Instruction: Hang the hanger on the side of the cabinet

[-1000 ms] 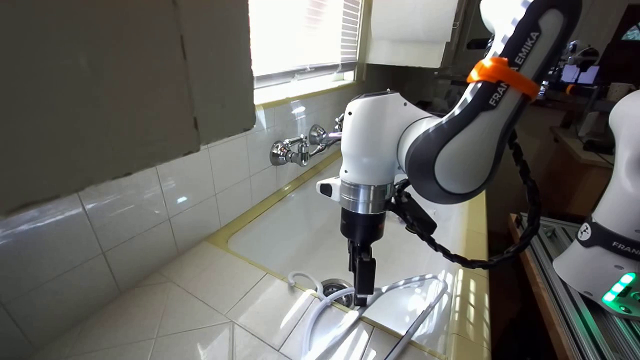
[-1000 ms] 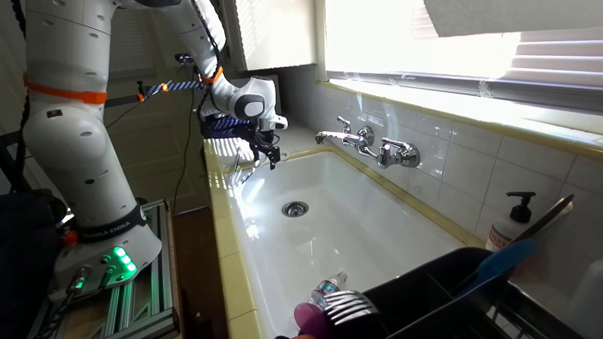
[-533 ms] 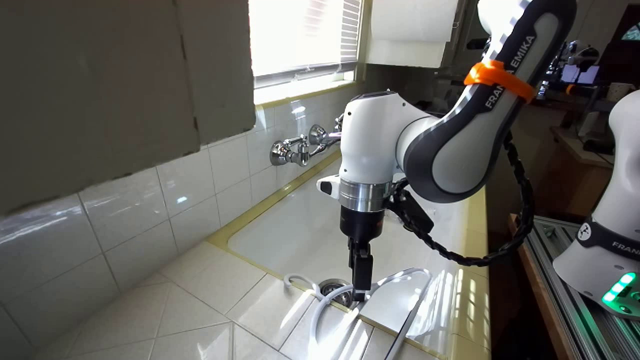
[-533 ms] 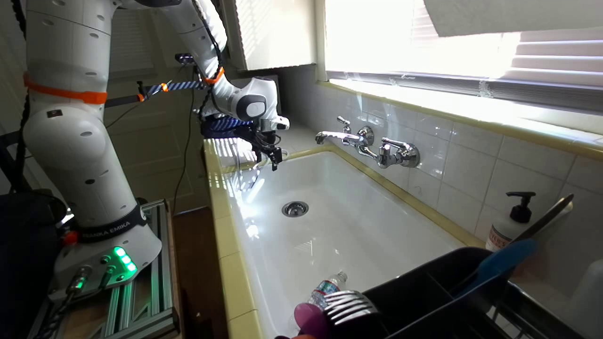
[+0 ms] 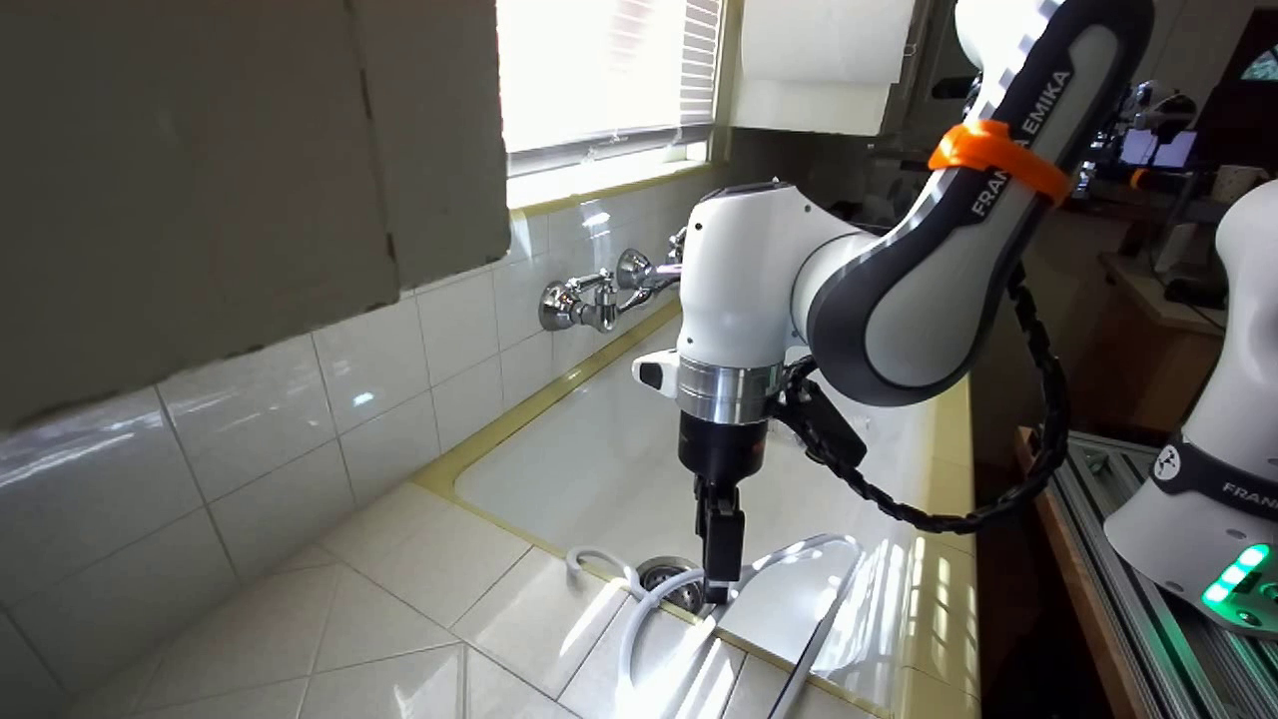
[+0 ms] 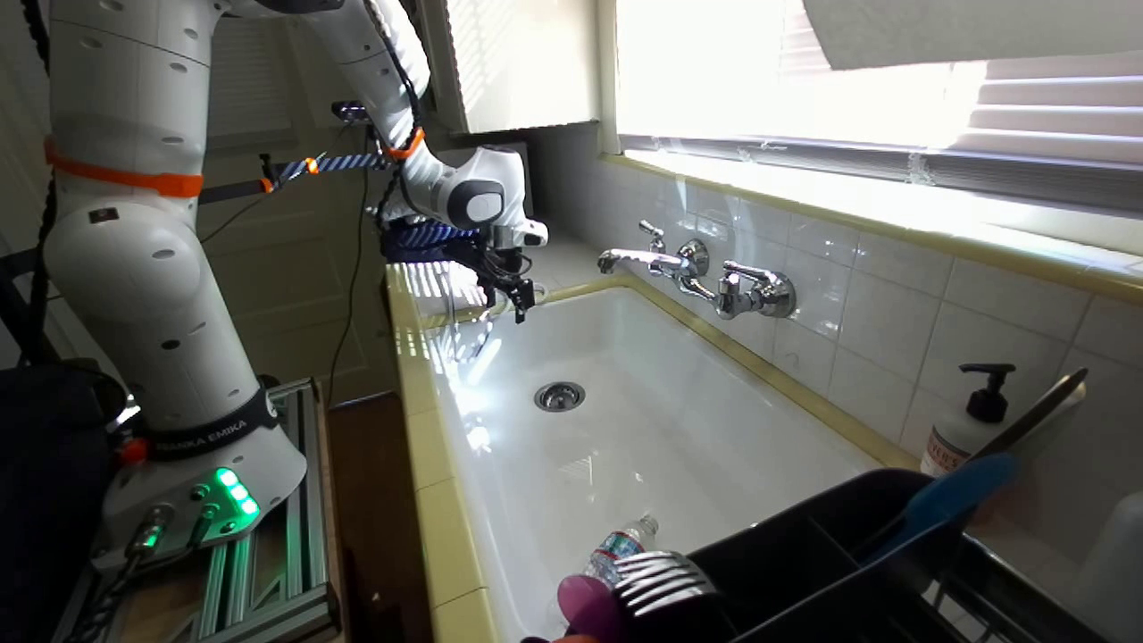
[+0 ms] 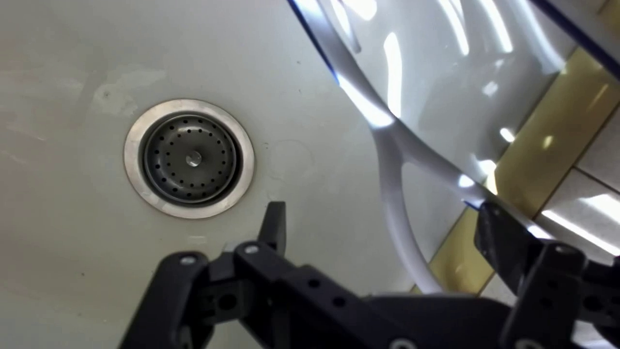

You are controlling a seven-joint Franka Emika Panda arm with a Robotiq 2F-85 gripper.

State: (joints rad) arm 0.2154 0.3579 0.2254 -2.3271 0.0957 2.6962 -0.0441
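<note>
The hanger (image 5: 629, 649), a thin whitish set of curved rods, reaches from the counter over the sink's edge, its hook (image 5: 599, 555) towards the tiled wall. It shows faintly in an exterior view (image 6: 454, 313). My gripper (image 5: 717, 597) points down at the hanger and is open, as the wrist view (image 7: 380, 207) shows. One hanger rod (image 7: 395, 194) passes between the spread fingers, apart from the left one; another rod runs along the right fingertip and seems to touch it. The grey cabinet (image 5: 200, 180) hangs at upper left; it also shows in an exterior view (image 6: 527, 62).
The white sink (image 6: 714, 402) has a yellow tile rim and a drain (image 7: 191, 157). A chrome tap (image 6: 661, 263) sticks out from the wall. A plastic bottle (image 6: 621, 545) lies in the sink. A black utensil caddy (image 6: 804, 554) and a soap bottle (image 6: 973, 429) stand nearby.
Since one second ago my gripper has shifted slightly, and the hanger has shifted and turned a little, its far corner moving left in an exterior view. Little differs over the last half second.
</note>
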